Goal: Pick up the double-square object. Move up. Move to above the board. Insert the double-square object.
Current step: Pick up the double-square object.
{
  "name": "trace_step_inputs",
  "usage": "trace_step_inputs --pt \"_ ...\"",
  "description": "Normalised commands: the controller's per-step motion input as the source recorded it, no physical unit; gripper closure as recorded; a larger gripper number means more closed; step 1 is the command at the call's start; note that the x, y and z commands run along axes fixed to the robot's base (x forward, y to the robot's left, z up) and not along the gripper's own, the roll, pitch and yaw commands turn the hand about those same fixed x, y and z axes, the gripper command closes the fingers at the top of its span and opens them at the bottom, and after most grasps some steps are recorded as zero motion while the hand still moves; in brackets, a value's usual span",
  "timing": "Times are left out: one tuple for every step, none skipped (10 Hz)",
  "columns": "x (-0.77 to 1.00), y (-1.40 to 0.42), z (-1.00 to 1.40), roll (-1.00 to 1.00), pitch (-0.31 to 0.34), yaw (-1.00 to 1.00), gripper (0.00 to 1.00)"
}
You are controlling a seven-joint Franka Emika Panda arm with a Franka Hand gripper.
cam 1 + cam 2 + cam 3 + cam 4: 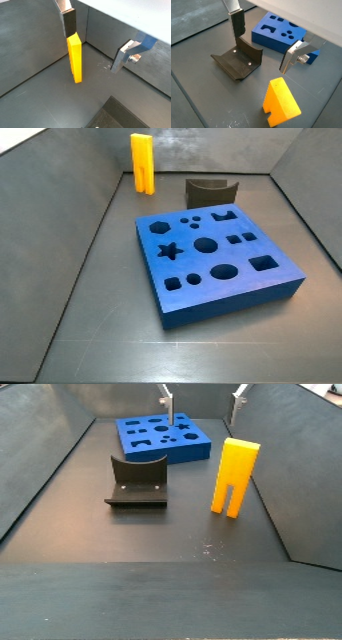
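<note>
The double-square object (234,476) is a tall yellow-orange peg. It stands upright on the dark floor near a side wall and shows in both wrist views (75,57) (280,103) and in a side view (142,164). The blue board (214,258) with shaped holes lies flat on the floor and also shows in a wrist view (278,32) and a side view (160,439). The gripper (262,55) hangs open and empty, raised above the floor and clear of the peg. Its fingers (70,22) are spread wide. Only the fingertips (167,401) show at the top edge of a side view.
The dark fixture (238,62) stands on the floor between peg and board, seen in both side views (138,481) (210,192). Grey walls (113,35) enclose the floor. A dark sunken edge (127,117) shows near the camera.
</note>
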Motion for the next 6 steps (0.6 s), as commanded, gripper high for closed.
trace_step_inputs --pt "-0.45 0.05 0.0 -0.05 -0.143 -0.19 0.0" --pt "-0.64 0.12 0.0 -0.05 -0.149 -0.29 0.0" --pt "-0.71 0.15 0.0 -0.03 -0.137 -0.34 0.0" --pt "-0.76 0.12 0.0 0.0 -0.123 -0.43 0.0" --pt "-0.65 0.1 0.0 -0.04 -0.127 -0.52 0.0" --pt "-0.5 0.0 0.0 0.0 -0.116 -0.63 0.0"
